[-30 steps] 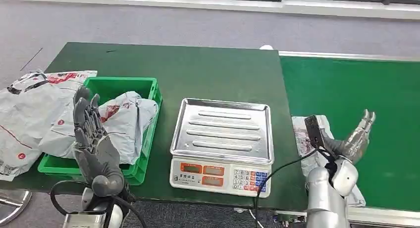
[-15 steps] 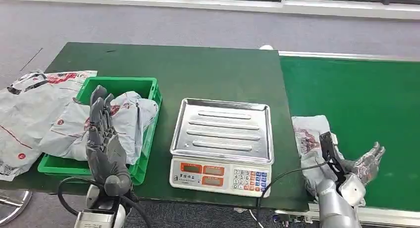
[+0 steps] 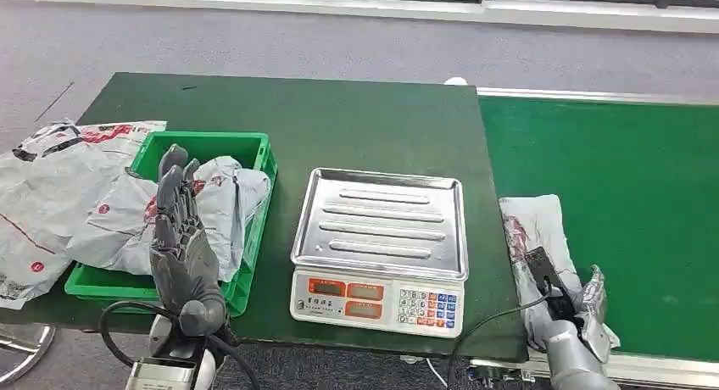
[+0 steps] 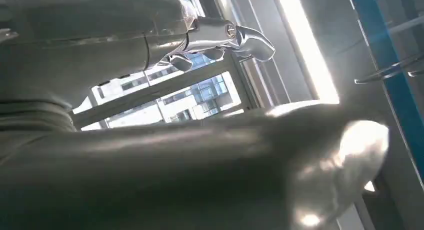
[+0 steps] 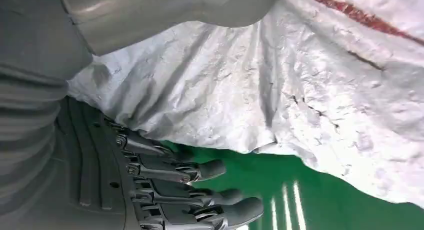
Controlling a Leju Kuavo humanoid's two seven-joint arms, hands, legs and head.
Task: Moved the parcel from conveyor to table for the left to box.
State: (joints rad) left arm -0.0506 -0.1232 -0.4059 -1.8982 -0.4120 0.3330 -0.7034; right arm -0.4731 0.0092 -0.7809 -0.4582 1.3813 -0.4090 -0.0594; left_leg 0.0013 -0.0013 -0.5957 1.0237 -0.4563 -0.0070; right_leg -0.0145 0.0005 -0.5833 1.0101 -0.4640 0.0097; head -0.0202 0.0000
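The parcel (image 3: 532, 237), a crumpled grey mailer bag, is seen lying on the green conveyor (image 3: 627, 178) at its near left edge, roughly 4 o'clock from the scale (image 3: 381, 246) on the dark green table (image 3: 339, 127). The right hand (image 3: 585, 301) is placed at the parcel's near end, fingers (image 5: 200, 170) spread apart on the belt just beside the bag edge with the thumb over the bag, and no closed grip is shown. The left hand (image 3: 180, 237) is held upright, flat and empty, in front of the green box (image 3: 254, 144) at 9 o'clock from the scale, where other grey bags (image 3: 76, 195) are piled in and beside it.
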